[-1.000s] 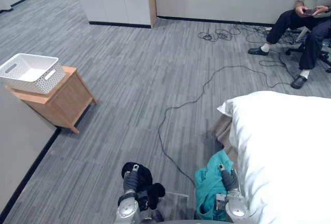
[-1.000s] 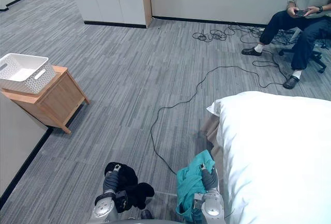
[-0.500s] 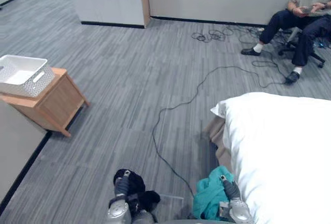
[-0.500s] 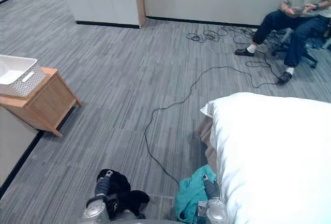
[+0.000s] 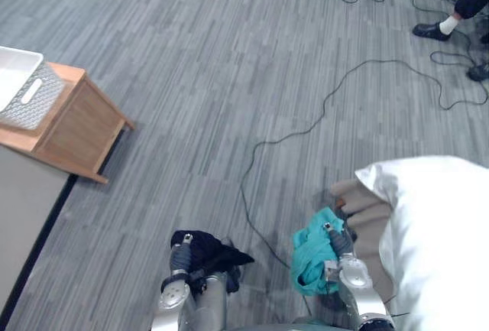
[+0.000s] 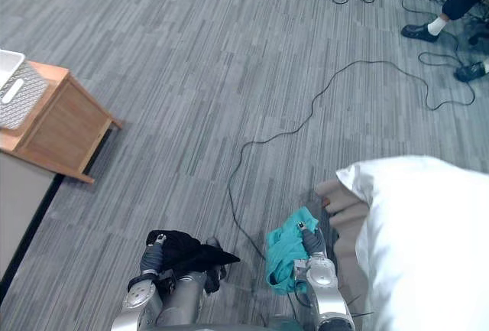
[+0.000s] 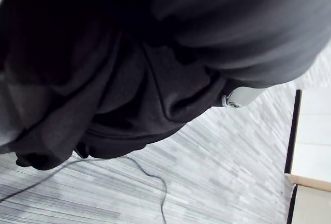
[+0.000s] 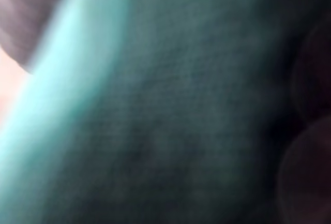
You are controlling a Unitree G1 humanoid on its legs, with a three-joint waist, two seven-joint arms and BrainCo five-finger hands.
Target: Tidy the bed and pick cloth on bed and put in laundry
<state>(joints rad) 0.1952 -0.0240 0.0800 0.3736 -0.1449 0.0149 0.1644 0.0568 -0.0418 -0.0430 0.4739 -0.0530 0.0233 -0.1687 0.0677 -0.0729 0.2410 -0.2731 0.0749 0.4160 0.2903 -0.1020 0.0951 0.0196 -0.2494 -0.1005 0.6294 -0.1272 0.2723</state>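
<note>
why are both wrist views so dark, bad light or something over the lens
Left wrist view: the crumpled black cloth hangs close before the camera; the grey carpet floor beyond is well lit. Right wrist view: the teal cloth lies close against the camera, bright at one edge, dark at the other. Eye views: even light, no glare.

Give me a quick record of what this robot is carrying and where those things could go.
left robot hand: crumpled black cloth hangs from it
right robot hand: bunched teal cloth draped against it
bed: white duvet bed, at the robot's right
likely laundry spot: white perforated plastic basket on a wooden side table, far left across the grey carpet
bystander: a person's dark shoes, far right
</note>
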